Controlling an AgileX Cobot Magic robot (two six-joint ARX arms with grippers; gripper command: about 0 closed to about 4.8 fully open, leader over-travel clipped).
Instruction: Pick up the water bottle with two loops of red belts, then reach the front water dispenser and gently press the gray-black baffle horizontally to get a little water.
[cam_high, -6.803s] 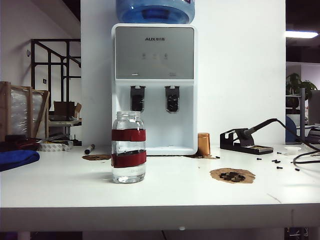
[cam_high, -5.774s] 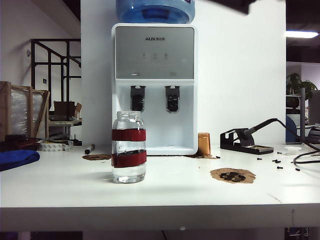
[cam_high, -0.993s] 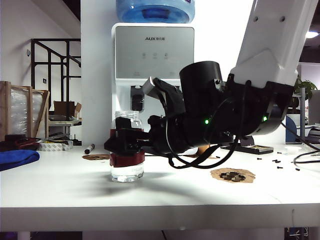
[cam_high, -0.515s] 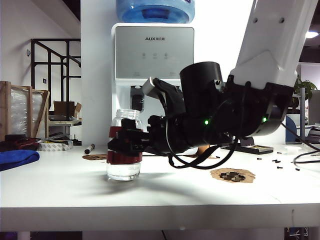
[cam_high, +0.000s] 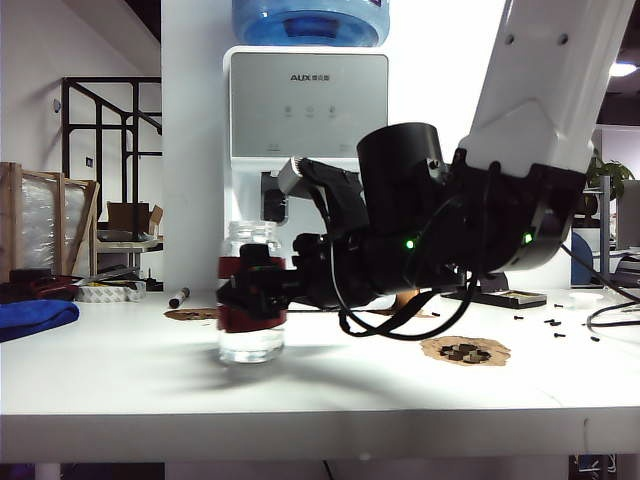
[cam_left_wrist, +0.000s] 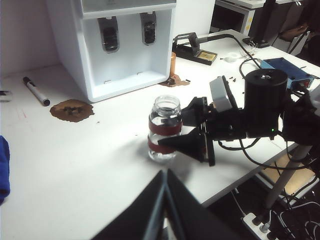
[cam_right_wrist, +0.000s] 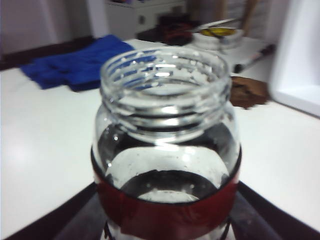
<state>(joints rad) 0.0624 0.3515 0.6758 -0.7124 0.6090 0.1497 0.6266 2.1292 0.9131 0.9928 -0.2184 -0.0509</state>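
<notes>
Right end effector (cam_left_wrist: 192, 136) clamped round water bottle (cam_high: 250, 300) at its red bands, on worktop (cam_high: 300, 385) before water dispenser (cam_high: 308, 110). Left end effector (cam_left_wrist: 164, 200) held back, fingers together.

Legible markings on the scene

One brand mark can be read: "AUX", in dark letters at the top centre of the silver-gray front panel (cam_high: 309, 105) of the water dispenser (cam_high: 309, 270), followed by a few small characters too fine to make out. Three small icons lower on the same panel are too small to read. No text can be read in either wrist view.
</notes>
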